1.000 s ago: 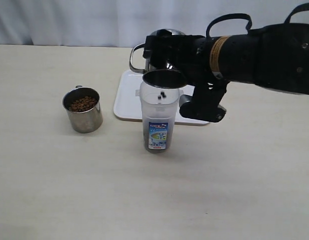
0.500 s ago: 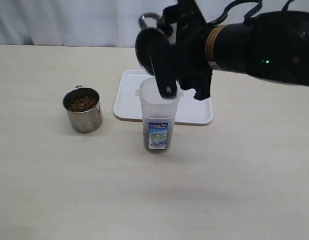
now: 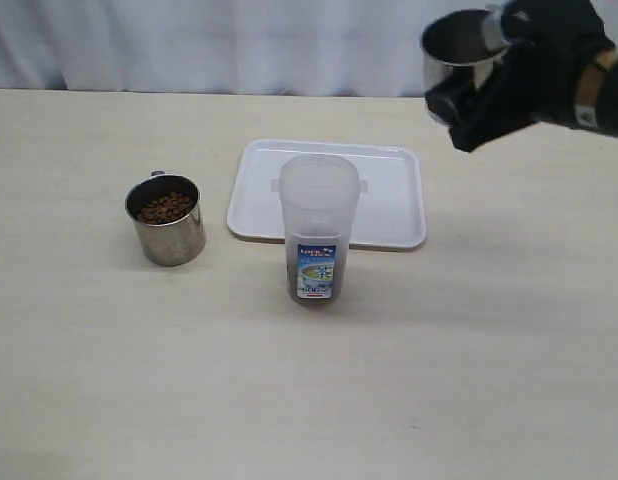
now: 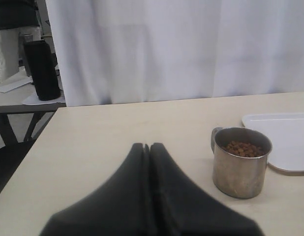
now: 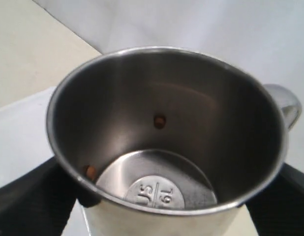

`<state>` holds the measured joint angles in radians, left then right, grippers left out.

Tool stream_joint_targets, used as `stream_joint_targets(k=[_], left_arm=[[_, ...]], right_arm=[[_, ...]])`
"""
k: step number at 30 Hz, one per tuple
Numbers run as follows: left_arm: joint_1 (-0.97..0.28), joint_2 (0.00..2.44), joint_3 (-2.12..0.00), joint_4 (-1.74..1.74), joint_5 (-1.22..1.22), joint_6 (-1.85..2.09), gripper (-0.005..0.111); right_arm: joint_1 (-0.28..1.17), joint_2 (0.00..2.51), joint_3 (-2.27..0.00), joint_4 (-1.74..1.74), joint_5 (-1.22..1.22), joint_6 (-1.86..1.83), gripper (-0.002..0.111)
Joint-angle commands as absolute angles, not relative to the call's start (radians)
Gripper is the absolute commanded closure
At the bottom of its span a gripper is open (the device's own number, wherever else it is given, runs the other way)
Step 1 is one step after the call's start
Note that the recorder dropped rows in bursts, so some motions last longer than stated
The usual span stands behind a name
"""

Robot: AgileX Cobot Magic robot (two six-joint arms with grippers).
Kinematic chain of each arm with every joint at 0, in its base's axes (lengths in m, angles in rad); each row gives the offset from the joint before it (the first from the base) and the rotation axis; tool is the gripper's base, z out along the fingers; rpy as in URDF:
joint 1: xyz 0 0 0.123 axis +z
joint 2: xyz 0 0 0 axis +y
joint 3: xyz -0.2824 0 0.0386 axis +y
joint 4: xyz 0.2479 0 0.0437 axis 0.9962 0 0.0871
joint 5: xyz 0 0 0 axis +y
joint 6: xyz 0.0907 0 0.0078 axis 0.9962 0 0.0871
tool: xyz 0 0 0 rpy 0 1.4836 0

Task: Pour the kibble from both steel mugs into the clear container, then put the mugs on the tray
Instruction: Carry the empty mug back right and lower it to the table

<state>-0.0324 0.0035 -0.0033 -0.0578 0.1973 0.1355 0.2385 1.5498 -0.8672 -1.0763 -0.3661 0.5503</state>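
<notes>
The clear container (image 3: pixel 317 215) stands upright on the counter (image 3: pixel 469 360), lid off, with a dark layer low down behind its blue-and-white label; I can't make out more of it than that.

Directly behind the container lies the white tray (image 3: pixel 389 215), bare, its near edge just at the container's back. Off to the container's left, well apart from it, sits the full mug (image 3: pixel 167 220), upright, with brown kibble (image 3: pixel 166 207) heaped close to its rim and its handle turned away.

High up and to the container's right, past the tray's far corner, the right fingers (image 3: pixel 467 112) hold the other steel mug (image 3: pixel 459 45) in the air, spread wide around its body. Seen from the wrist, one black finger sits on each side of the whole mug, and the mug is nearly empty: two stray pellets (image 5: pixel 160 121) cling inside.

The left fingers (image 4: pixel 127 191) are pressed flat together with nothing between them, well above the counter, on the far side of the full mug from the container. A white curtain (image 3: pixel 189 40) hangs behind everything.
</notes>
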Motion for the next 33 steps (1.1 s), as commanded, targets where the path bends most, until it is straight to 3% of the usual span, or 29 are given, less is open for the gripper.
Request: stream_joint_targets(k=[1,6,13,28,33], left_arm=[[-0.029,0.000,0.000,-0.053,0.175,0.134,0.107],[-0.029,0.000,0.000,-0.053,0.177,0.134,0.107],[-0.029,0.000,0.000,-0.053,0.177,0.134,0.107],[-0.029,0.000,0.000,-0.053,0.181,0.134,0.107],[-0.029,0.000,0.000,-0.053,0.186,0.134,0.107]], right_arm=[[0.008,1.622,-0.723,-1.076,-0.800,0.544,0.104],[-0.083,1.809,-0.693,-1.028,-0.887,0.522,0.104],[-0.078,2.048,-0.697,-0.990,-1.153,0.052,0.100],[-0.078,2.166,-0.697,-0.959,-1.125,-0.010,0.041],[-0.078,2.166,-0.697,-0.959,-1.120,0.000,0.032]])
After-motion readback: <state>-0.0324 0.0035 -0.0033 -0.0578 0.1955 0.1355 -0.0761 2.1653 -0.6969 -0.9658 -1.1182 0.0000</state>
